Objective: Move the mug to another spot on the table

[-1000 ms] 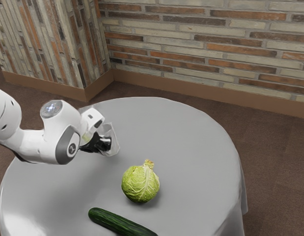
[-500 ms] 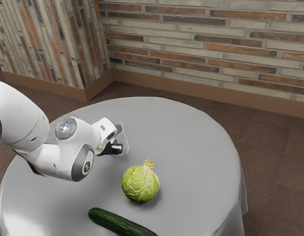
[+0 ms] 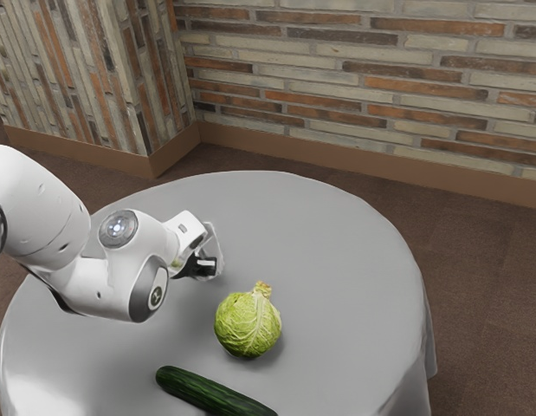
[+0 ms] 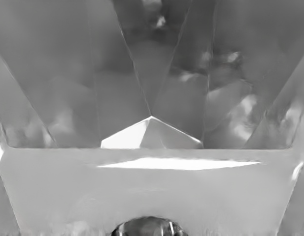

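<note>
The gripper point(image 3: 198, 265) has sunk slightly with the arm, fingers clamped on the glass mug point(image 3: 213, 246), cabbage point(image 3: 248, 323) nearby.

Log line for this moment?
claw shut on mug | mug left of cabbage in exterior view | cucumber near table edge

Cucumber point(image 3: 211, 392): end toward the exterior view's right cut off by the picture's lower edge. Table point(image 3: 337, 260): near rim cut off; part hidden behind the arm. Arm point(image 3: 77, 251): base cut off at the picture's edge. Gripper point(image 3: 198, 265): visible just beyond the arm's white wrist. Mug point(image 3: 209, 246): clear glass, outline faint, handle indiscernible; in the wrist view its blurred facets run off every edge. Dark rounded shape point(image 4: 149, 227) beside them: cut off, unidentifiable.
</note>
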`<state>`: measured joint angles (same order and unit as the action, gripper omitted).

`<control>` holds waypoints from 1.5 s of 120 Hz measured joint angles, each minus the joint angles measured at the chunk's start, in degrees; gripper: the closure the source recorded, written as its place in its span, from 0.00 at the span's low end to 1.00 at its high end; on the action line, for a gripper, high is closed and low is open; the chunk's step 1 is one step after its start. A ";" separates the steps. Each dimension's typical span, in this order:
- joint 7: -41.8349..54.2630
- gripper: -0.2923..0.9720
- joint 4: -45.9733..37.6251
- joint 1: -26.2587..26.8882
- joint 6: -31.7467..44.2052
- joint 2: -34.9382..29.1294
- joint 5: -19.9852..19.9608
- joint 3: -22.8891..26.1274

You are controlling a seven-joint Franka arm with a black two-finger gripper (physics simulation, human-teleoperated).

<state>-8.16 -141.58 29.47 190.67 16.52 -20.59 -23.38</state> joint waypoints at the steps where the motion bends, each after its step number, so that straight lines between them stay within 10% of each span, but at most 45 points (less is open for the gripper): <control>1: -0.04 0.64 0.01 0.00 -0.06 0.00 -0.02 0.00; 31: -0.95 0.38 0.06 -0.10 -1.66 -0.20 -0.21 0.01; 80: -1.81 0.27 -1.76 -1.23 -13.81 -13.83 -0.77 -0.93; 96: -3.52 0.26 1.62 -4.02 -23.31 -20.10 10.45 -2.26; 121: -10.45 0.25 33.47 -4.41 -53.37 -19.81 29.01 -1.60; 142: -7.54 0.25 52.16 -13.81 -76.03 -10.23 21.04 1.42; 180: 1.28 0.24 54.62 -16.12 -90.10 -8.21 18.49 4.33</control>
<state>-6.87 -86.96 13.35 100.57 8.31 -2.10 -19.05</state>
